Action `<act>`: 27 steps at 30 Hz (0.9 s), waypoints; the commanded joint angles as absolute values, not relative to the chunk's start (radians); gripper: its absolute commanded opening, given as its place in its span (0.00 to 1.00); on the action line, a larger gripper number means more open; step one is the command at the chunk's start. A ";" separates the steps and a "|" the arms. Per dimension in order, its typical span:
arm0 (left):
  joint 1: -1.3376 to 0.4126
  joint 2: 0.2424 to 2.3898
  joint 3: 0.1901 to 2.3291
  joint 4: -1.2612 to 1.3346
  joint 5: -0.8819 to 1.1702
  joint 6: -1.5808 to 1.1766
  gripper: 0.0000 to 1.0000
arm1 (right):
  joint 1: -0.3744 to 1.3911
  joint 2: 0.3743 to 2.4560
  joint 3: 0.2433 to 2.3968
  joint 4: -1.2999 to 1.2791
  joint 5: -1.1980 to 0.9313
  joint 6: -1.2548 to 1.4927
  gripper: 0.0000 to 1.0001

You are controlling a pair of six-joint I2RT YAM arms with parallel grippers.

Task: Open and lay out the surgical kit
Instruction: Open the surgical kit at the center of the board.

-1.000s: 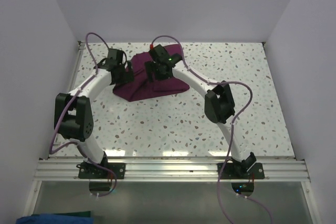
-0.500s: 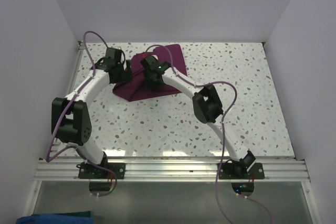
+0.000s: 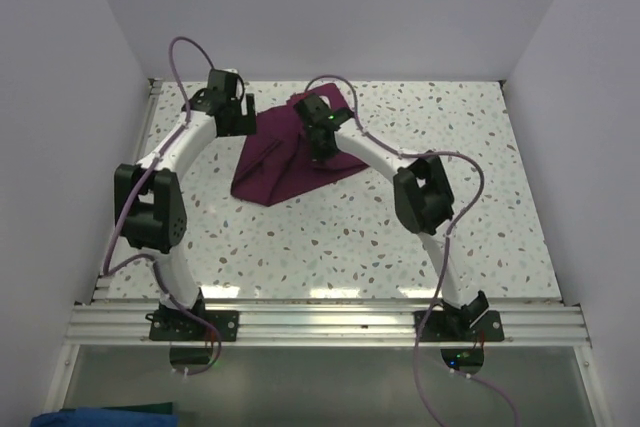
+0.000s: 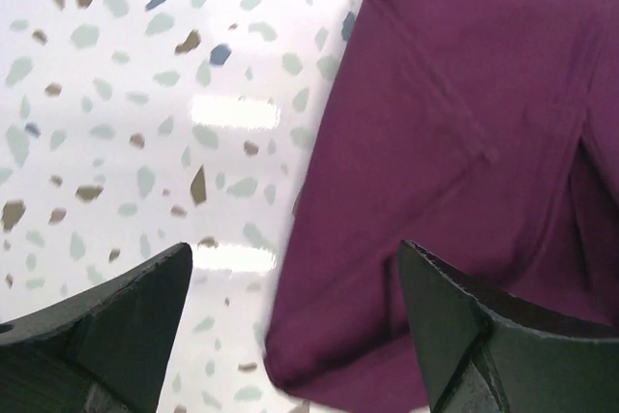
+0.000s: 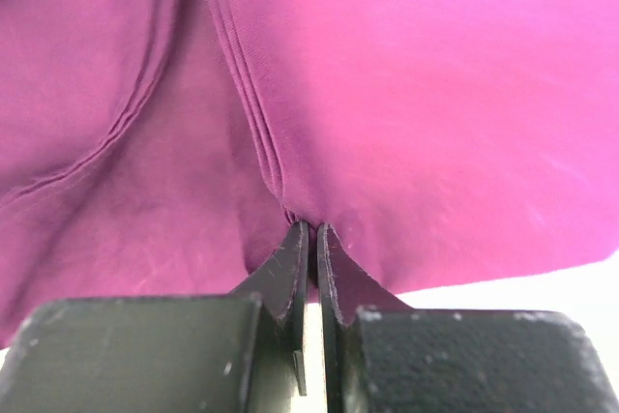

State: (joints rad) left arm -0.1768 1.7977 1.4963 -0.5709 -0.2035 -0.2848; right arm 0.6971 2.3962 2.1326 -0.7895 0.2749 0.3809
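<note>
1 wrap (image 5: 435, 94) fold in right gripper (image 5: 312, 229); left gripper (image 4: 293, 256) agape over edge.

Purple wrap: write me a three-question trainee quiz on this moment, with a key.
1. True or false: the right arm's fingers are shut on a fold of the purple wrap.
2. The left arm's fingers are: A open, holding nothing; B shut on the wrap; C shut on nothing.
3. Fill in: the wrap lies on the speckled ____.
Key: 1 true; 2 A; 3 table.
</note>
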 commanded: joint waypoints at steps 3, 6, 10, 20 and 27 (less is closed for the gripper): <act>-0.195 1.982 1.643 -0.525 -0.121 -0.167 0.88 | 0.557 2.070 1.944 -0.834 0.315 0.402 0.00; -0.262 2.032 1.673 -0.474 -0.086 -0.114 0.88 | 0.503 1.990 1.863 -0.827 0.305 0.408 0.00; -0.447 2.133 1.790 -0.500 -0.202 -0.066 0.89 | 0.441 1.936 1.815 -0.841 0.357 0.390 0.00; -0.483 2.318 1.970 -0.698 -0.495 -0.187 0.86 | 0.191 1.888 1.597 -0.824 0.298 0.488 0.00; -0.460 2.117 1.862 -0.565 -0.463 -0.173 0.89 | 0.077 1.950 1.597 -0.844 0.247 0.543 0.00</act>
State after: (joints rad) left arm -0.4778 2.2684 1.8839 -0.6384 -0.4278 -0.1799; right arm 0.0994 1.9400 1.5761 -0.8158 0.2550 0.4992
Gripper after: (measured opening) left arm 0.879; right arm 0.026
